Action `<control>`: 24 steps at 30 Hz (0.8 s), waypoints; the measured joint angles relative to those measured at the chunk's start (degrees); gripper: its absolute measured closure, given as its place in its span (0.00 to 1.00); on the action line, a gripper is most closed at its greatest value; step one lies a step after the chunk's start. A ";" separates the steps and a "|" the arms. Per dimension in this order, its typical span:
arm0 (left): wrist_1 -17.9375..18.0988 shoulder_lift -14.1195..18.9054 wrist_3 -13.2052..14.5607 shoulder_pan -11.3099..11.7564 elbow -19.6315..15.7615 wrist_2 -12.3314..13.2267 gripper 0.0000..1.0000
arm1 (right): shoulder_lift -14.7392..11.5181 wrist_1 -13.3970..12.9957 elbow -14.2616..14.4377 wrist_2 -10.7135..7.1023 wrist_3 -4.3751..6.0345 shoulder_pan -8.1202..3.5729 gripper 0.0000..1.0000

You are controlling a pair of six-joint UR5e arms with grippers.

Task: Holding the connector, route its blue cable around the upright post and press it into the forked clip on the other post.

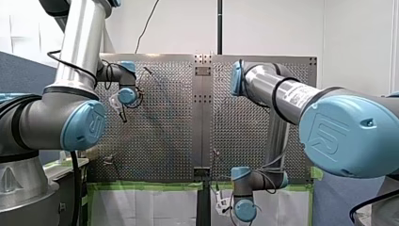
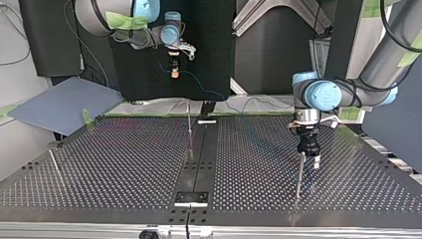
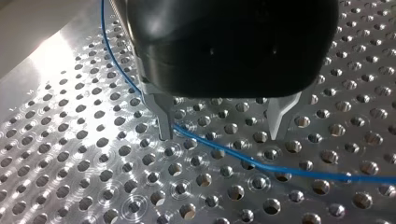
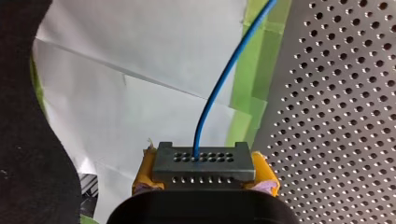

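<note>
In the right wrist view a grey connector with rows of holes sits between yellow pads; my right gripper is shut on it. The blue cable rises out of its top face. In the top view my right gripper hangs high beyond the plate's far edge. My left gripper stands open just above the perforated plate, and the blue cable lies on the plate under its metal fingers. In the top view my left gripper is just beyond a thin upright post.
A second thin post stands near the plate's far middle, and a tilted rod at the top view's left. A dark centre strip splits the plate. Green tape and white paper border the edge under my right gripper.
</note>
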 joint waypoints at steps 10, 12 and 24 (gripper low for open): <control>0.00 -0.01 -0.02 0.02 0.00 0.00 0.02 | -4.70 2.45 1.85 0.89 -0.26 0.14 1.00; 0.00 0.00 -0.02 0.03 0.00 0.00 0.02 | -5.84 1.59 2.93 1.07 -0.31 0.04 1.00; -0.04 0.01 -0.02 0.00 0.00 -0.79 0.02 | -11.53 -1.62 7.97 3.02 -0.38 -0.43 1.00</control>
